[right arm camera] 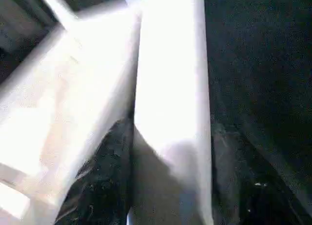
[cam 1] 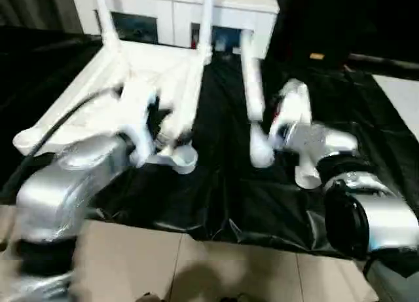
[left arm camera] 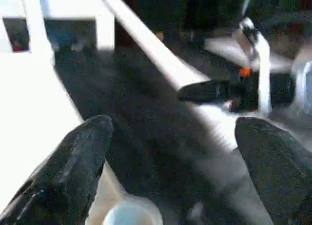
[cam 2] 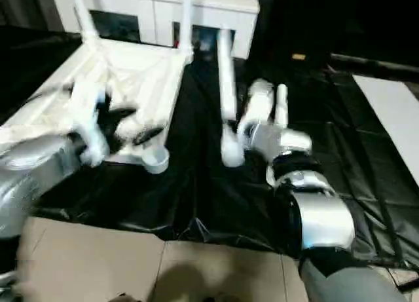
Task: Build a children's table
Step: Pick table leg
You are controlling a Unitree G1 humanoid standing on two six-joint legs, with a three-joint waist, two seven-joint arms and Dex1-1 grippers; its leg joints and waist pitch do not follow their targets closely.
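Observation:
The white tabletop [cam 1: 85, 99] lies upside down on the black sheet, at the left. Two white legs [cam 1: 207, 20] stand upright in its far corner sockets. My left gripper [cam 2: 136, 122] hovers open over the near right corner, just above the empty round socket [cam 1: 180, 159]. Its fingers [left arm camera: 73, 166] stand wide apart with nothing between them. A loose leg [cam 1: 251, 92] is held above the sheet to the right of the tabletop, thick end toward me. My right gripper [cam 1: 280, 122] is shut on this leg near its thick end. The leg [right arm camera: 170, 112] runs straight ahead of that wrist.
A white cabinet [cam 1: 170, 14] with dark compartments stands behind the tabletop. The black sheet [cam 1: 229, 197] covers a table ahead and ends above beige tiles [cam 1: 163, 263] close to me. A pale panel [cam 1: 402, 99] lies at the far right.

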